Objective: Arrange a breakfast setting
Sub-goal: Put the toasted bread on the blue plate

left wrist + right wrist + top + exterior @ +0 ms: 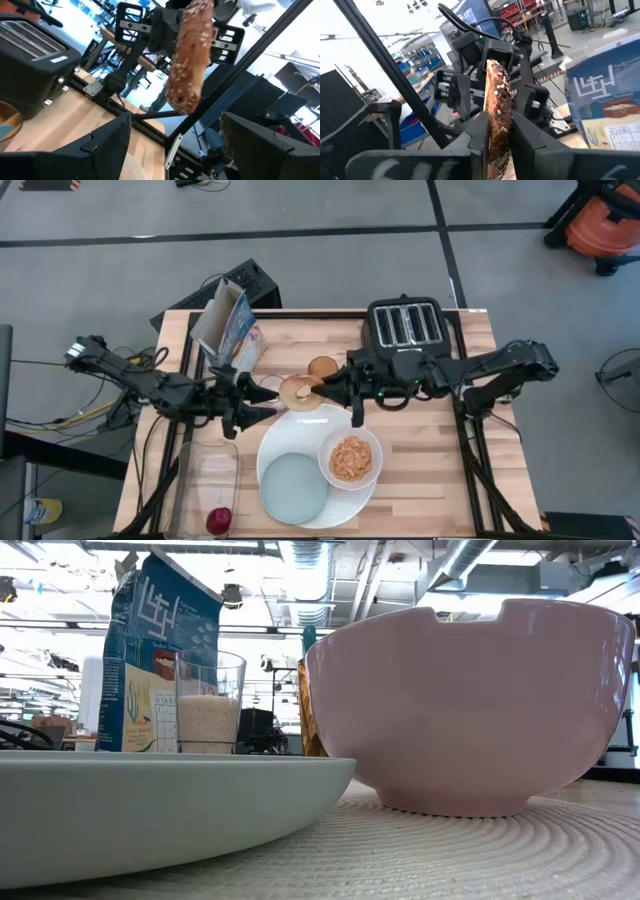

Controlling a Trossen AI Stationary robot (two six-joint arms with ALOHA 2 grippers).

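In the high view the browned bagel ring (pixel 301 392) sits just below the middle of the frame, held off the wooden table (pixel 430 450) between the two arms. The right gripper (pixel 322 391) reaches in from the right and is clenched on the bagel's right edge; its wrist view shows the seeded bagel (pixel 498 117) standing on edge, pinched between the two dark fingers (pixel 478 134) at the lower centre of that picture. The left gripper (pixel 272 393) comes in from the left, its tips just beside the bagel's left edge. Its jaws stand apart and grasp nothing: in the left wrist view the bagel (pixel 189 55) hangs at the upper centre, above and between the two spread fingers (pixel 107 145), apart from both.

Below the bagel, at the lower centre of the high view, lies the large white placemat (pixel 278 442), carrying the small pale-blue plate (pixel 293 487) on its left part and the white bowl (pixel 350 457) of orange cereal flakes (pixel 351 459) on its right. The blue cereal box (pixel 226 325) stands at the upper left of the table, and the black four-slot toaster (pixel 406 326) at its upper right. The red apple (pixel 219 521) rests at the lower left, at the near end of the clear rectangular plastic tub (pixel 205 470).
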